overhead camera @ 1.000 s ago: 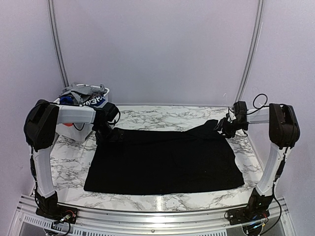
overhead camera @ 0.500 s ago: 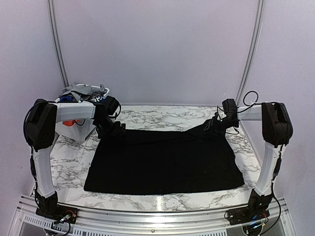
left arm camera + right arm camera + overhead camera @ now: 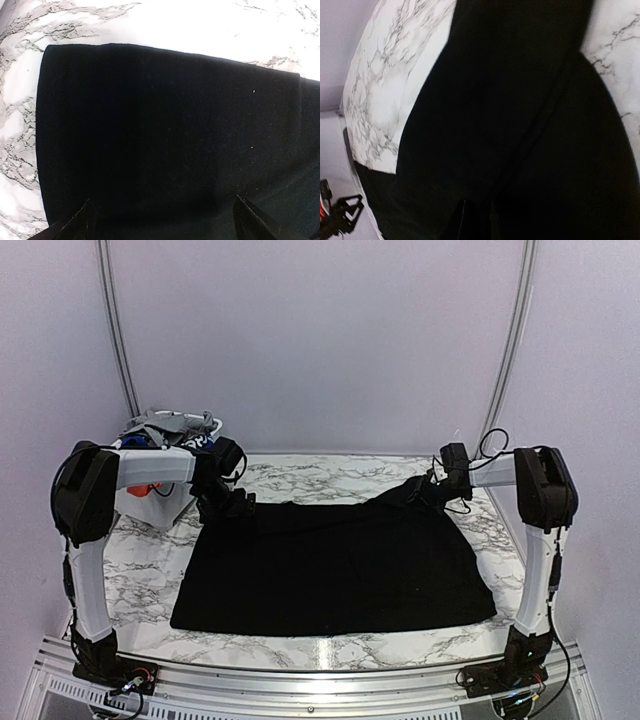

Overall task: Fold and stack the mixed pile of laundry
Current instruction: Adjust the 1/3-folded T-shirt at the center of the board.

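Under the left fingers [image 3: 75, 227], black garment [image 3: 335, 565] lies spread, unfolded.
Right fingers [image 3: 432, 487] pinch its raised corner; left fingers gape; pile [image 3: 165, 428] beside them unfolded.

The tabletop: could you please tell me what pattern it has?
The tabletop is white marble with dark veins, clearest in the left wrist view.

big black garment [image 3: 330, 565] spread flat on the marble table [image 3: 330, 472], approx a trapezoid, wider toward the near edge, near hem straight & smooth. its far-right corner is drawn up off the top into a creased peak w/ folds running down from it; far-left corner lies flat. the other pieces sit bunched in the white basket [image 3: 135, 505] at far left: grey piece [image 3: 165, 422] on top, blue piece [image 3: 195, 445] w/ white lettering just right of it, orange-red bit [image 3: 152, 489] lower down.
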`<state>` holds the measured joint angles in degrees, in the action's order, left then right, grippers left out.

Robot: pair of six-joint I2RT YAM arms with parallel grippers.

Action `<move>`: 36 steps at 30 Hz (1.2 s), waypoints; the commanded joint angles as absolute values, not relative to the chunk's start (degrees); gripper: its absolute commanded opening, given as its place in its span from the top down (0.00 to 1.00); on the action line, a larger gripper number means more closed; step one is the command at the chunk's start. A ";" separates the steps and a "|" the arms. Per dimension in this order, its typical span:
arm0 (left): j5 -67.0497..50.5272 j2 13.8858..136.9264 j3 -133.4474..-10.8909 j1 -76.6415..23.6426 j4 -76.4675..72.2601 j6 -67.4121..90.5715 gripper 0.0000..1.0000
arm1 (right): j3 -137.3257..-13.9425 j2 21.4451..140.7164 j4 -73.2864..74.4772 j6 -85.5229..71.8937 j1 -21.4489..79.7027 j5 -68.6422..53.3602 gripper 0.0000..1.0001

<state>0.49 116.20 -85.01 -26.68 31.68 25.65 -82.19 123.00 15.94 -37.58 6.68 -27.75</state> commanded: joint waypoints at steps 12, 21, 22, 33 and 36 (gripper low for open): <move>0.70 117.60 -87.12 -25.63 33.08 25.65 0.01 | -95.82 131.35 11.80 -44.80 8.08 -31.50 0.77; 0.53 117.62 -87.25 -25.22 33.09 25.75 0.01 | -97.46 133.64 7.87 -47.30 8.16 -34.99 1.00; 0.53 117.64 -87.27 -25.22 33.08 25.70 0.01 | -97.17 133.58 5.70 -48.28 8.24 -35.93 1.00; 0.42 118.38 -88.75 -25.02 33.05 25.77 0.01 | -113.27 146.26 -11.45 -58.55 11.95 -44.01 0.97; 0.53 118.10 -89.26 -24.88 33.12 25.82 0.01 | -116.77 148.16 -10.94 -58.10 11.84 -45.48 0.78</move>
<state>0.47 117.10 -87.33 -25.43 31.79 25.69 -112.12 145.58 -8.36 -56.80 11.22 -42.02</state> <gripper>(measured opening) 0.989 0.143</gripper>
